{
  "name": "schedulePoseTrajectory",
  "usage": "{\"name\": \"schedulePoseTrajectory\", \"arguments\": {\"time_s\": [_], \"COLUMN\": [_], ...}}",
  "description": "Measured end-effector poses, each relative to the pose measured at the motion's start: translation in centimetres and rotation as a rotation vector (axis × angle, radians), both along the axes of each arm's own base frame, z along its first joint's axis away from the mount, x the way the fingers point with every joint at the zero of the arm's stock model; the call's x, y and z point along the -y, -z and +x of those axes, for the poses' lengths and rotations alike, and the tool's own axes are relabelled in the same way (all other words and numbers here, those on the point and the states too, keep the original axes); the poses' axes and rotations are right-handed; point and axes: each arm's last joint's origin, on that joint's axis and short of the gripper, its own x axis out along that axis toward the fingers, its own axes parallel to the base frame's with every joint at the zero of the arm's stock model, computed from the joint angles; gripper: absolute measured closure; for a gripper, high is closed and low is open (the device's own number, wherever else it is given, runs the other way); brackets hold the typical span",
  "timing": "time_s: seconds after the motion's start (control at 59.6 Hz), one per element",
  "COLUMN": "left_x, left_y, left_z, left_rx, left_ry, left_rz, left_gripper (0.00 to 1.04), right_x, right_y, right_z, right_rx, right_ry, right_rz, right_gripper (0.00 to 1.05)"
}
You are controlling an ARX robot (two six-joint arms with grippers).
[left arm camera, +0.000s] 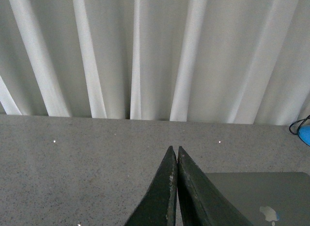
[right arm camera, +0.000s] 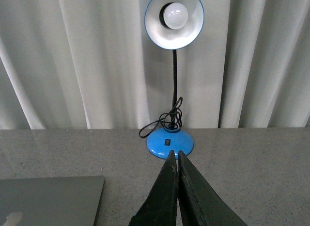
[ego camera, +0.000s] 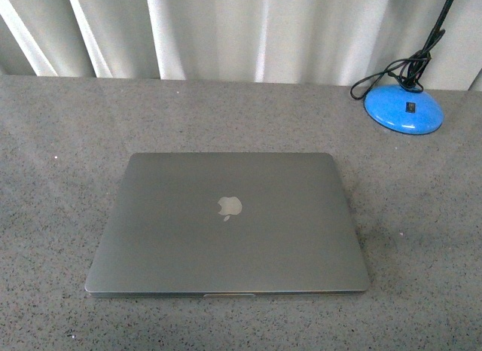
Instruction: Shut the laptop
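Laptop [ego camera: 226, 227] lies lid-down on our surface [ego camera: 60, 140]; both claws, left [left arm camera: 175, 155] and right [right arm camera: 176, 158], are pressed together. Pushing further risks sliding it toward the lamp [ego camera: 404, 108] at two o'clock.

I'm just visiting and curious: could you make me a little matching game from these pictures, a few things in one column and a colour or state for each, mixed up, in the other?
Things:
1. laptop
2. lamp base
3. lamp cord
4. left gripper

Descriptions:
A. bright blue, round
B. black, looped at the foot of the lamp
C. grey, lid down flat, logo facing up
D. dark fingers pressed together, holding nothing

Pairs: 1-C, 2-A, 3-B, 4-D
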Motion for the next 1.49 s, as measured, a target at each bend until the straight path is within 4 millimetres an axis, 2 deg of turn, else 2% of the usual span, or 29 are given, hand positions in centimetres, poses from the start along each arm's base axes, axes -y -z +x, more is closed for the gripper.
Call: {"name": "schedulePoseTrajectory", "arguments": {"time_s": [0.117, 0.352, 0.386, 0.604, 0.738, 0.839, 0.906, 1.493], "left_x": [0.00, 0.00, 0.00, 0.00, 0.00, 0.00, 0.00, 0.00], "left_y": [0.15, 0.15, 0.15, 0.14, 0.15, 0.15, 0.15, 0.15], "left_z": [-0.74, -0.78, -0.78, -0.78, -0.78, -0.78, -0.78, -0.78], "left_rx": [0.003, 0.004, 0.005, 0.005, 0.005, 0.004, 0.004, 0.004], "left_ry": [0.000, 0.000, 0.000, 0.000, 0.000, 0.000, 0.000, 0.000], "left_rz": [0.000, 0.000, 0.000, 0.000, 0.000, 0.002, 0.002, 0.002], "left_gripper": [1.01, 1.01, 0.97, 0.55, 0.21, 0.05, 0.08, 0.07], "right_x": [0.00, 0.00, 0.00, 0.00, 0.00, 0.00, 0.00, 0.00], "right_y": [0.00, 0.01, 0.01, 0.01, 0.01, 0.01, 0.01, 0.01], "right_z": [0.00, 0.00, 0.00, 0.00, 0.00, 0.00, 0.00, 0.00], "right_rx": [0.000, -0.001, -0.001, -0.001, -0.001, -0.001, -0.001, -0.001], "right_ry": [0.000, 0.000, 0.000, 0.000, 0.000, 0.000, 0.000, 0.000], "right_rz": [0.000, 0.000, -0.001, 0.000, 0.000, 0.000, 0.001, 0.000], "right_gripper": [1.04, 1.04, 1.03, 0.58, 0.27, 0.10, 0.10, 0.10]}}
